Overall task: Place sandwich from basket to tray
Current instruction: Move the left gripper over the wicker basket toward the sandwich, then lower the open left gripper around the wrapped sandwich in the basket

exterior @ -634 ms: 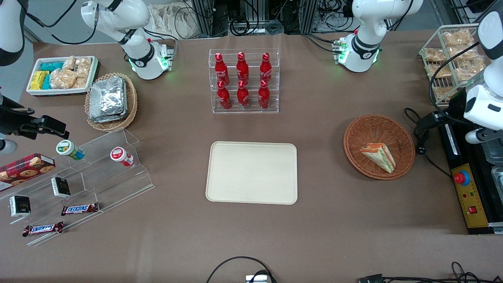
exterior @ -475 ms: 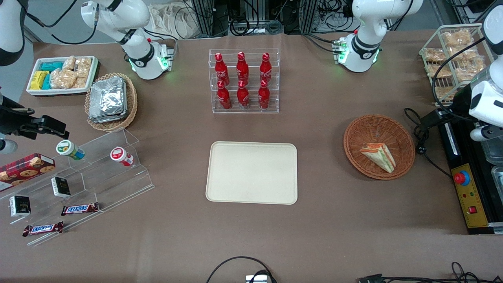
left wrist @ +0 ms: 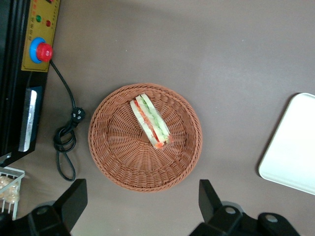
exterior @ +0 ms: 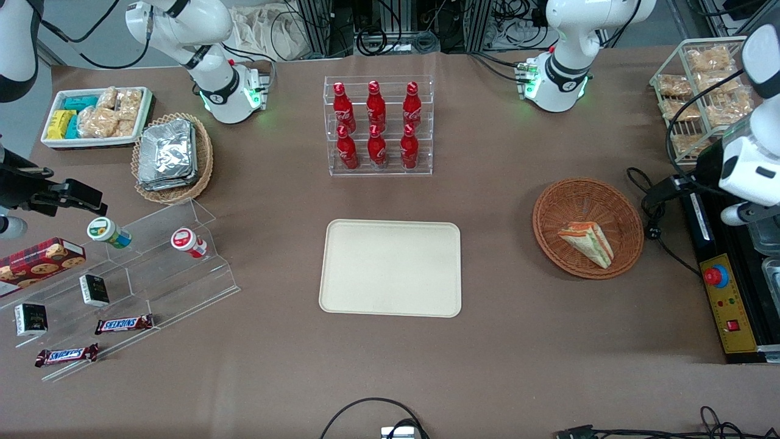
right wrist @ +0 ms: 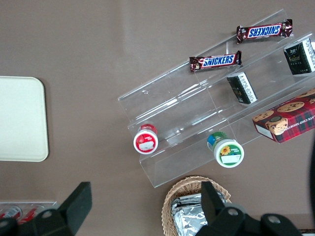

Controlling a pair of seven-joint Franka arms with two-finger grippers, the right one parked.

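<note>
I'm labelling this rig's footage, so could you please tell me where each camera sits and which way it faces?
Front view: high above the table's front edge, looking down; both arm bases show.
Left wrist view: on the working arm, looking straight down at the basket and sandwich; the open gripper hangs above the table beside the basket.
Right wrist view: on the parked arm, looking down at the snack shelf; its fingers show.
All three share the tray.

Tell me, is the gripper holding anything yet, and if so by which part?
Nothing is held. The gripper is open and empty, above the table beside the basket; the sandwich lies untouched in the basket.
</note>
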